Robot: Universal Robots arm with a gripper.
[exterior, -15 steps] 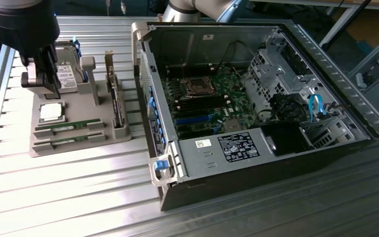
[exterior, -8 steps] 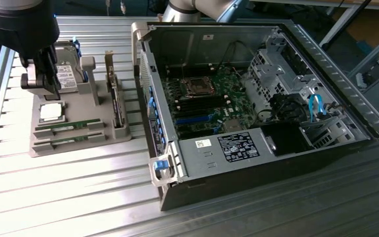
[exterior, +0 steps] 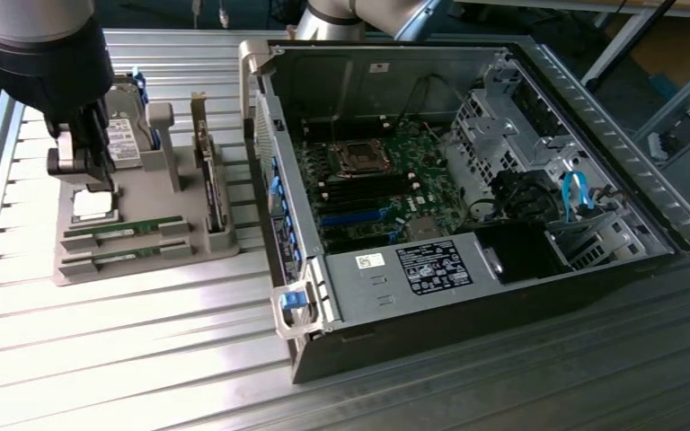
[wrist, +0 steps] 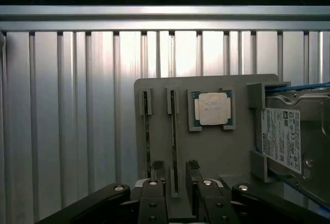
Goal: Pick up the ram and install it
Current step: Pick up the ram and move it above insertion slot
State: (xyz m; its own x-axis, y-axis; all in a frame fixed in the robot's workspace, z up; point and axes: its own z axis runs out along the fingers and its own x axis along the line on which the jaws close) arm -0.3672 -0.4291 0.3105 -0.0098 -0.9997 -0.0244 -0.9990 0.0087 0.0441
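Note:
Two ram sticks stand on edge in slots of a grey parts tray (exterior: 141, 269): the ram (exterior: 123, 231) nearer the processor and a second stick (exterior: 119, 257) beside it. In the wrist view they run as thin dark lines, the ram (wrist: 174, 131) and the other stick (wrist: 147, 136). My gripper (exterior: 87, 180) hangs over the tray, open. Its fingertips (wrist: 193, 168) stand either side of the ram's near end, with my gripper (wrist: 175, 175) holding nothing.
The tray (wrist: 216, 152) also carries a square silver processor (wrist: 213, 109), a hard drive (wrist: 281, 139) and an upright card (exterior: 209, 189). An open computer case (exterior: 321, 332) lies at the exterior view's right, its motherboard (exterior: 363, 193) exposed. All rest on a ribbed metal table (exterior: 141, 359).

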